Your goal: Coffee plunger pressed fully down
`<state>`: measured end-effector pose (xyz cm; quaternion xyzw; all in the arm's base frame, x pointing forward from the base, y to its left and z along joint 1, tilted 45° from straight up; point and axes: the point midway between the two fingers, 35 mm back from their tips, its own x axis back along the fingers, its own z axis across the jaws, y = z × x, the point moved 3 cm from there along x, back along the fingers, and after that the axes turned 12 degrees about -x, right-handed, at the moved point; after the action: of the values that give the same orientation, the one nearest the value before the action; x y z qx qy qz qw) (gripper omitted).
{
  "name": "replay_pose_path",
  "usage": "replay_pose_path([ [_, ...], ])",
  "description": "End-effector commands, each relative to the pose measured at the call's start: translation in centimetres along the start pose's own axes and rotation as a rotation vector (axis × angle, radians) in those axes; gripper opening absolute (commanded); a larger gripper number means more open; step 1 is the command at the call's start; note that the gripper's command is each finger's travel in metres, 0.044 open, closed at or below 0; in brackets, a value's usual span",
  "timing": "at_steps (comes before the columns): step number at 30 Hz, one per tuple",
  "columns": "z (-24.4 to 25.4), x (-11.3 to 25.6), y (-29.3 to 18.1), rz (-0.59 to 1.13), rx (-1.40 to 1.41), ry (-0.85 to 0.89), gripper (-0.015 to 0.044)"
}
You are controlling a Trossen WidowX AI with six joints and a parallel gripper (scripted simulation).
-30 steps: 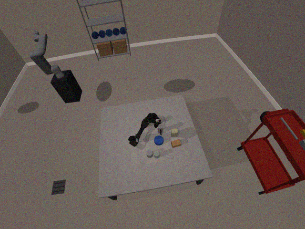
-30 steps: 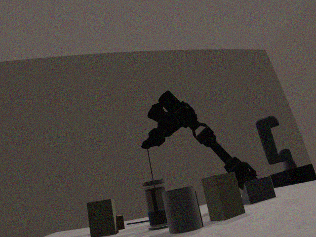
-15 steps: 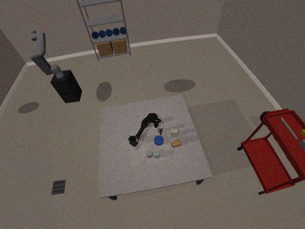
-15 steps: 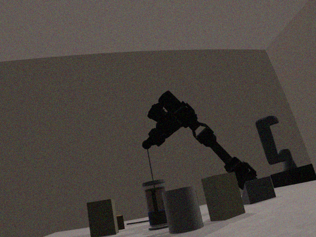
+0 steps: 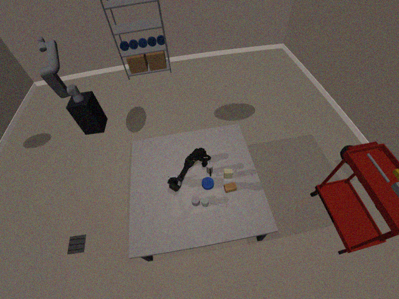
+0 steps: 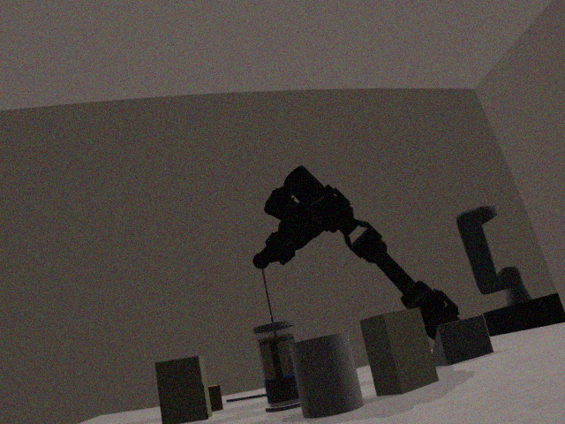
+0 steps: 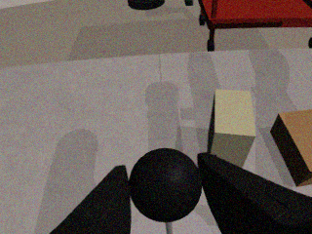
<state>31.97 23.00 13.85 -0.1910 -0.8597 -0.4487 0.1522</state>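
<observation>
The coffee press (image 5: 209, 168) (image 6: 279, 360) stands on the table, with dark liquid in its lower part. It looks upright in the tilted view of the exterior view. Its plunger rod (image 6: 267, 295) stands far out above the lid (image 6: 273, 326), so the plunger is high. The round black knob (image 6: 259, 261) (image 7: 166, 192) tops the rod. My gripper (image 7: 162, 169) is shut on the knob, one finger on each side of it in the wrist view. The arm reaches down to the knob at a slant. The press body is hidden in the wrist view.
A grey cylinder (image 6: 326, 376) and a tall block (image 6: 401, 351) stand near the press in the exterior view. A yellow block (image 5: 228, 173) (image 7: 234, 113), an orange block (image 5: 230, 187) (image 7: 301, 138), a blue disc (image 5: 207, 183) and two pale round things (image 5: 195, 201) (image 5: 204, 202) are also on the table.
</observation>
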Motion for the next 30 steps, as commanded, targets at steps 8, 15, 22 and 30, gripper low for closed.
replay_pose_path([
  [8, -0.3, -1.5, -2.2, 0.023, 0.006, 0.000, 0.0118],
  [15, -0.5, -2.2, -3.1, 0.024, 0.006, 0.000, 0.0118],
  [22, -0.7, -2.8, -4.1, 0.023, 0.006, 0.000, 0.0118],
  [30, -0.9, -3.5, -5.1, 0.022, 0.006, 0.000, 0.0118],
])
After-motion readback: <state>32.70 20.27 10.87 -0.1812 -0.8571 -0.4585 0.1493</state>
